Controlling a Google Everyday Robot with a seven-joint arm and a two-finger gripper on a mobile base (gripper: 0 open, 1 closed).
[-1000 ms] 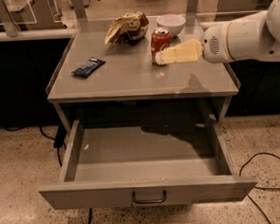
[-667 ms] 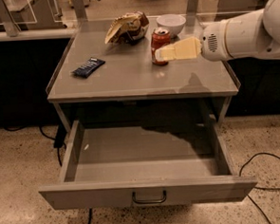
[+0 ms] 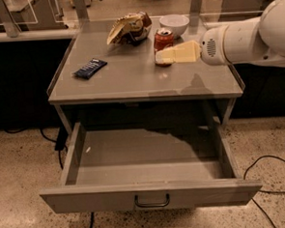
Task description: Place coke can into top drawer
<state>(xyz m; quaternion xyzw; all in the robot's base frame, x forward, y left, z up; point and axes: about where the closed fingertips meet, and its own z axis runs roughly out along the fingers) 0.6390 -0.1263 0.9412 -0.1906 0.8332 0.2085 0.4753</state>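
My gripper (image 3: 162, 57) has crept left over the last second and now overlaps the can (image 3: 163, 39), so the grasp looks near; it is still open, not clamped; the can stands on the table (image 3: 131, 80) by the bowl (image 3: 174, 23); the drawer (image 3: 89, 199) gapes open below

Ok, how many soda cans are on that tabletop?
1: the coke can, back right beside the white bowl, gripper at it. None in the open top drawer.
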